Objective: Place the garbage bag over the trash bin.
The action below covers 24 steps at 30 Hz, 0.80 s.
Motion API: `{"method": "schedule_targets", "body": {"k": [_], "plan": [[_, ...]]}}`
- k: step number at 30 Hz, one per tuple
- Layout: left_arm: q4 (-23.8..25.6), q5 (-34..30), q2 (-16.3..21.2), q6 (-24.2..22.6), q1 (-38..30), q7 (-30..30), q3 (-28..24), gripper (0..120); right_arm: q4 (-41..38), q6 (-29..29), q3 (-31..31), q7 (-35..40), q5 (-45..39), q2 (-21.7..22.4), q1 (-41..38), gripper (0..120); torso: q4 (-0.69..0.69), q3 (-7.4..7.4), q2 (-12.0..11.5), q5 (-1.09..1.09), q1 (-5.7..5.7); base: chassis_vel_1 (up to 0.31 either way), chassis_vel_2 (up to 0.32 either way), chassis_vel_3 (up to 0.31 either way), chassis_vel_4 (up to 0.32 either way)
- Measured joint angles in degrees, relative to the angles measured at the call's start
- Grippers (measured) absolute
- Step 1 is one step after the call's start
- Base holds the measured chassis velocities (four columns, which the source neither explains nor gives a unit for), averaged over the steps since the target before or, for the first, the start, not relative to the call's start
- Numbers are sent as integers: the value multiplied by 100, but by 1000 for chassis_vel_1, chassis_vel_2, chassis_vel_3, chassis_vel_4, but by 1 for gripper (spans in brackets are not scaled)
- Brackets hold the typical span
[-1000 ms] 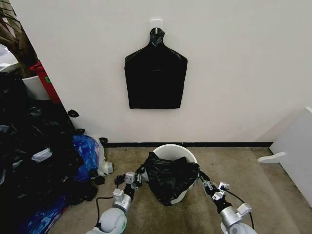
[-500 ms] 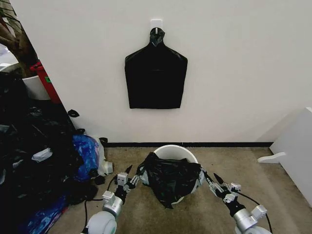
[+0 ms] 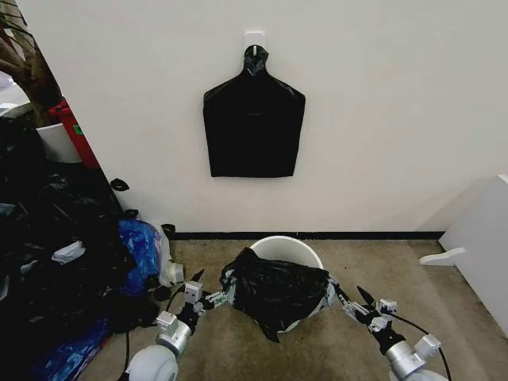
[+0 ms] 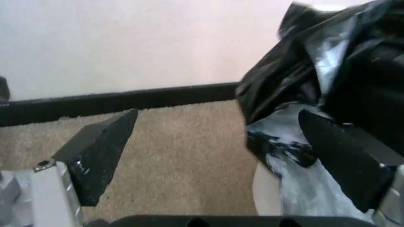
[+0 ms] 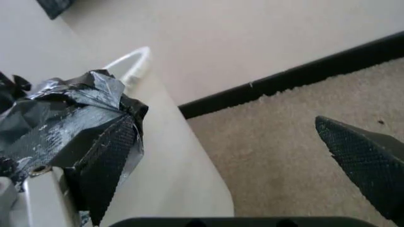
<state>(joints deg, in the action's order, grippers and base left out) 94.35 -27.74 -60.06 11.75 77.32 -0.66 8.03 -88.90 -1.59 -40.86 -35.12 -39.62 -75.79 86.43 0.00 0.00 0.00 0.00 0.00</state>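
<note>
Both grippers, left (image 3: 208, 289) and right (image 3: 350, 301), fingers spread wide; the unheld bag (image 3: 274, 290), lower centre, could slip off the bin (image 3: 287, 248).

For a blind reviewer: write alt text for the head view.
A crinkled black garbage bag drapes over the near side of a white trash bin on beige carpet, the far rim uncovered. The left gripper and right gripper flank it, fingers open. A flat black bag pack hangs on the wall above.

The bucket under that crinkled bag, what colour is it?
White; the trash bin shows best in the head view.
</note>
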Motion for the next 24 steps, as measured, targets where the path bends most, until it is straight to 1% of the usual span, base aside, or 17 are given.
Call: {"method": "schedule_targets", "body": {"k": [2, 10, 14, 18, 22, 24], "plan": [[-166, 11, -73, 0, -106, -17, -61, 100, 179, -50, 10, 5, 112, -49, -102, 100, 0, 0, 0, -2, 0, 0, 0, 0, 0], [-449, 87, -237, -41, -261, -75, -170, 100, 448, -131, 30, 5, 264, -142, -241, 100, -1, 0, 0, 0, 0, 0, 0, 0, 0], [-713, 178, -396, -35, -355, -117, -195, 100, 632, -169, 42, 5, 311, -181, -348, 100, -1, 0, 0, 0, 0, 0, 0, 0, 0], [-908, 252, -500, 10, -427, -132, -203, 100, 773, -206, 56, 2, 322, -189, -431, 100, 0, 0, 0, -1, 0, 0, 0, 0, 0], [-1237, 354, -667, 92, -602, -127, -204, 100, 964, -289, 101, -2, 349, -203, -584, 100, 0, 0, 0, 0, 0, 0, 0, 0, 0], [-1279, 368, -693, 108, -633, -123, -204, 100, 991, -299, 106, -3, 354, -206, -609, 100, 0, 0, 0, 0, 0, 0, 0, 0, 0]]}}
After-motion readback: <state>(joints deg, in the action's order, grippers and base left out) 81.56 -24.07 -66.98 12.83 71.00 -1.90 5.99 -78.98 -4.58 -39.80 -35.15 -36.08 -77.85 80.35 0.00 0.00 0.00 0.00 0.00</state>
